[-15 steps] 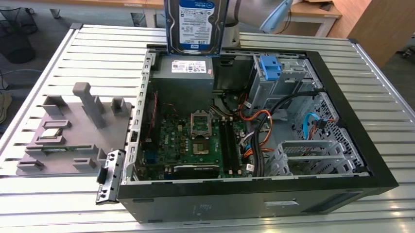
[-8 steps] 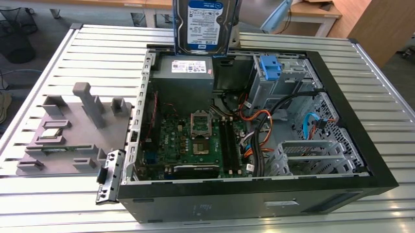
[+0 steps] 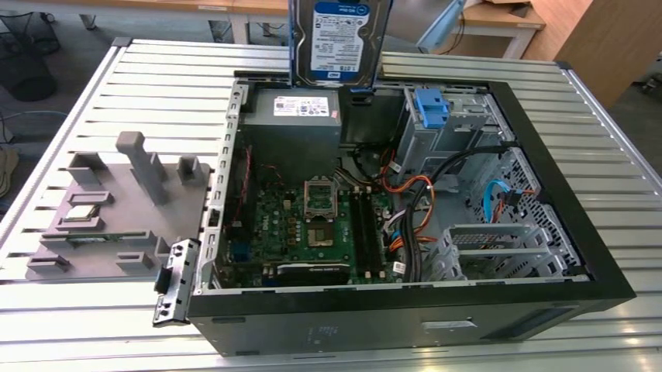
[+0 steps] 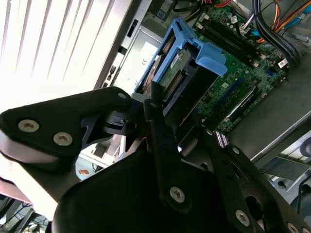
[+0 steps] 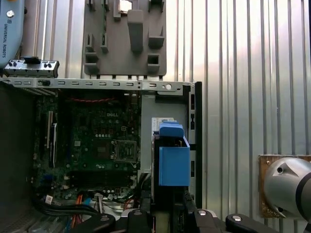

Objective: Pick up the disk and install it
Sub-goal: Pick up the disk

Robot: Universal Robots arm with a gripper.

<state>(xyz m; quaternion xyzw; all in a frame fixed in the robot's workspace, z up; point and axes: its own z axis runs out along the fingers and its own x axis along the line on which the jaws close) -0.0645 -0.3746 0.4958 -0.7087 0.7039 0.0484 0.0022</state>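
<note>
Disk (image 3: 339,39) up in the air, upright, label toward the exterior view, lower edge just above the far wall of the open case (image 3: 414,318) and over the grey power supply box (image 3: 293,108). Top edge cut off by the frame. Gripper (image 5: 167,216) clamped tight on it in the first wrist view, 2 black fingers (image 4: 161,138) hugging either flank of the blue carrier bracket (image 4: 194,53) in the second wrist view. Plenty of free air around the disk up here. Underneath, 4 case walls boxing in the motherboard (image 3: 310,225). Tight on the exterior view's right: cables (image 3: 414,194) crowding the drive cage (image 3: 455,136) beside a blue caddy (image 3: 429,108). Label out of sight from the wrist, disk edge-on in the first wrist view. Contact points hard to make out behind the gripper's own body.
</note>
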